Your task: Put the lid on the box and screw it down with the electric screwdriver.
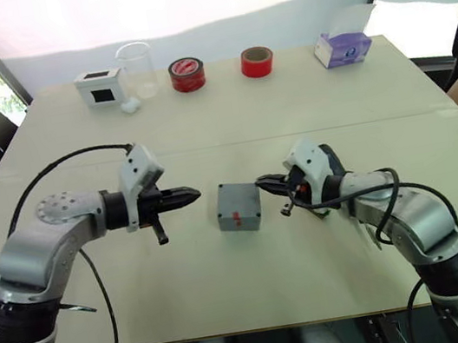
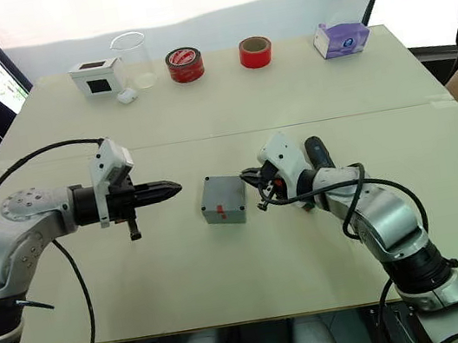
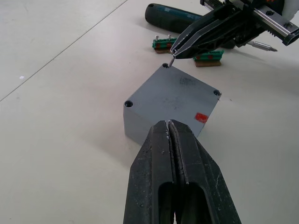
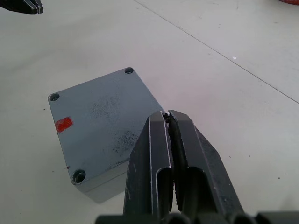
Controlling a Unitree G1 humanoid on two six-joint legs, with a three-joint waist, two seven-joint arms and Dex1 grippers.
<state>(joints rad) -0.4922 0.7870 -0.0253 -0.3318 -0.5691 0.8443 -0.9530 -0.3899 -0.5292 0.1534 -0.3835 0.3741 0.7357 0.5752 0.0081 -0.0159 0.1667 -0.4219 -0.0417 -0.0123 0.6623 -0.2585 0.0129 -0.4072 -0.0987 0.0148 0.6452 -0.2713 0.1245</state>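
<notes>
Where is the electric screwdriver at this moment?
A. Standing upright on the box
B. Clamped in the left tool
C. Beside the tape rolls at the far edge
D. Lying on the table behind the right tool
D: the electric screwdriver lies flat on the table behind the right tool, which is shut on a small screw above a corner of the box.
</notes>
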